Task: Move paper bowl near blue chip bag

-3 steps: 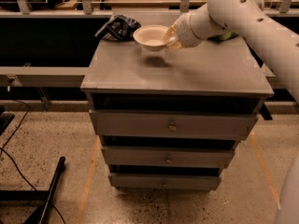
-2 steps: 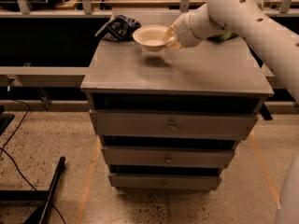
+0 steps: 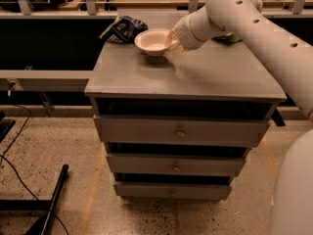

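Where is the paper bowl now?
In the camera view, the bowl is held just above the back left of the cabinet, just right of the blue bag, with the claw at its right rim.

The paper bowl (image 3: 153, 40) is cream-white, faintly pinkish inside. The gripper (image 3: 172, 39), at the bowl's right rim over the back of the bench (image 3: 195, 72), has pale amber, see-through jaws pinching that rim. The arm (image 3: 274, 43) is off-white with a few dark dots. The blue chip bag (image 3: 122, 28) is dark navy with white markings. The bench is flat grey. The floor (image 3: 58, 141) is speckled beige, crossed by an orange stripe (image 3: 95, 185).
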Robot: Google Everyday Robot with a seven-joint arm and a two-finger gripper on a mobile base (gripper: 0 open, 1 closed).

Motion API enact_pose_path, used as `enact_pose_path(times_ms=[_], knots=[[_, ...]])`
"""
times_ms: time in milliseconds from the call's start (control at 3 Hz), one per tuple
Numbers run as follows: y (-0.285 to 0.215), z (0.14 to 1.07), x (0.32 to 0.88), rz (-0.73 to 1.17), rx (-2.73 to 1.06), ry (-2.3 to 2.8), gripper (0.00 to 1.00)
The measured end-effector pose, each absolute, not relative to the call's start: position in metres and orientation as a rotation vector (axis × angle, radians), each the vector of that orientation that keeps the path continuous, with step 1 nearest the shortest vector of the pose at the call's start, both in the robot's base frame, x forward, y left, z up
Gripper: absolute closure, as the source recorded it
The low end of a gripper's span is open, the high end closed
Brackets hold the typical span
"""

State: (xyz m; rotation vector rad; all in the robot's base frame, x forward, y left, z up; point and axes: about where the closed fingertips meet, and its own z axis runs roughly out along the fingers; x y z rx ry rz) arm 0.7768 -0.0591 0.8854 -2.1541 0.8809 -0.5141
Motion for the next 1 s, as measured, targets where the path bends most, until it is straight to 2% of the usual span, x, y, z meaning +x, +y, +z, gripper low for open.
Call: enact_pose_path(times_ms=[667, 1000], knots=[[-0.049, 0.879, 0.792, -0.515, -2.137, 0.857, 1.00], [-0.046, 0.875, 0.797, -0.479, -2.106, 0.846, 0.82]])
